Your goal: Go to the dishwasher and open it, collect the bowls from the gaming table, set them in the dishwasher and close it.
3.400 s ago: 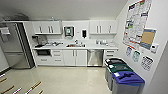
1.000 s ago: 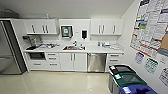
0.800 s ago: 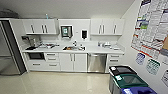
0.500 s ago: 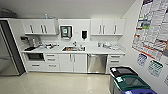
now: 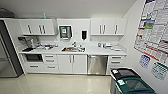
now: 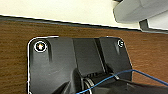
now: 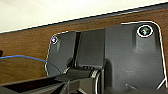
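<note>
The dishwasher (image 5: 97,64) is the steel-fronted unit under the white counter, right of the sink cabinet, with a bar handle across its top. Its door stands shut. It lies ahead of me across the pale floor, a little right of centre in the head view. The bowls and the gaming table are out of view. In both wrist views the robot's dark plate hangs over a brown wood-grain surface.
White counter (image 5: 100,51) with a sink (image 5: 72,49) and small items runs along the back wall, with wall cabinets above. A steel fridge (image 5: 6,57) stands at the left. Dark and green bins (image 5: 127,81) sit at the near right below wall posters (image 5: 153,27).
The whole head view has shifted and grown: the camera has come closer to the kitchenette. The dishwasher now sits nearer and slightly further right of centre.
</note>
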